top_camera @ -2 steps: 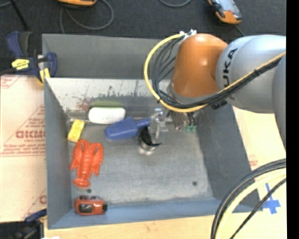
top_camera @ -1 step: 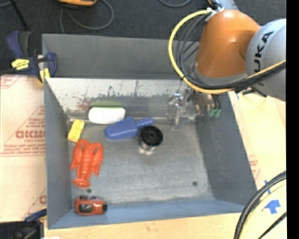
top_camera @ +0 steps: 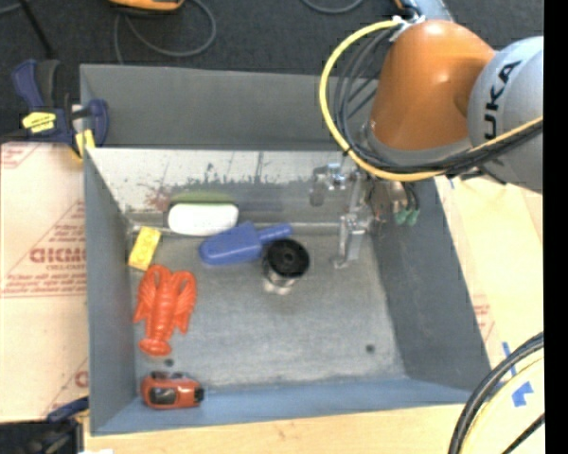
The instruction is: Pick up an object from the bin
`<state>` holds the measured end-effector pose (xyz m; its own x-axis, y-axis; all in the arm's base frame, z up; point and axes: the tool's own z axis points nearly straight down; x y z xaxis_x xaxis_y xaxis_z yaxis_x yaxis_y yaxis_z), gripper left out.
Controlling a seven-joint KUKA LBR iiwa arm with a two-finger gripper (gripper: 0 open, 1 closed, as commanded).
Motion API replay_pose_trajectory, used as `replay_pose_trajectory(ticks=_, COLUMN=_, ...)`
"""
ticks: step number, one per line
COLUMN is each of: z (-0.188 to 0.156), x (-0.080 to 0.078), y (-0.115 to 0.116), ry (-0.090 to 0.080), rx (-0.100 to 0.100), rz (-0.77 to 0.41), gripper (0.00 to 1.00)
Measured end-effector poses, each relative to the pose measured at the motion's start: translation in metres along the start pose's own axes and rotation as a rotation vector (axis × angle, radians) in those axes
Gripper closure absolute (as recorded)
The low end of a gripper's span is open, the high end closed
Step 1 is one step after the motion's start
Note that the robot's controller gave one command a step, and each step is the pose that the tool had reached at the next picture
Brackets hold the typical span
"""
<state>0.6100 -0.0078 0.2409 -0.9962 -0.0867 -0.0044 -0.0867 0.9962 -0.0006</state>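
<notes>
A: Two-finger gripper [top_camera: 339, 214]?
B: Down by the far wall, right of centre; metal fingers [top_camera: 350, 240] spread apart, nothing between them
A: Nearest?
B: One black round knob on a silvery base [top_camera: 286, 259], just left of the fingers, apart from them. Then one blue plastic scoop [top_camera: 237, 245], one white oblong bar [top_camera: 203, 218], one yellow block [top_camera: 144, 248], one orange plastic lobster [top_camera: 165, 307], one small orange-and-black tape measure [top_camera: 170, 392] in the near-left corner. Six in all
A: Writing?
B: "UKA" on the grey arm [top_camera: 511, 93]
A: Room?
B: Bare floor of the grey metal bin [top_camera: 350, 334] across the right and front
</notes>
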Motion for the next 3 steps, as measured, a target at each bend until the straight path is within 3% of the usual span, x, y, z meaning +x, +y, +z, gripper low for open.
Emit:
replay_pose_trajectory(ticks=1, z=0.016, x=0.002, y=0.007, ry=0.0, rx=-0.001, rz=-0.001, gripper=0.0)
replay_pose_trajectory(ticks=2, z=0.058, x=0.009, y=0.025, ry=-0.005, rx=-0.001, rz=0.006, gripper=0.0)
replay_pose_trajectory(ticks=3, z=0.088, x=0.013, y=0.008, ry=0.003, rx=-0.001, rz=-0.027, gripper=0.0)
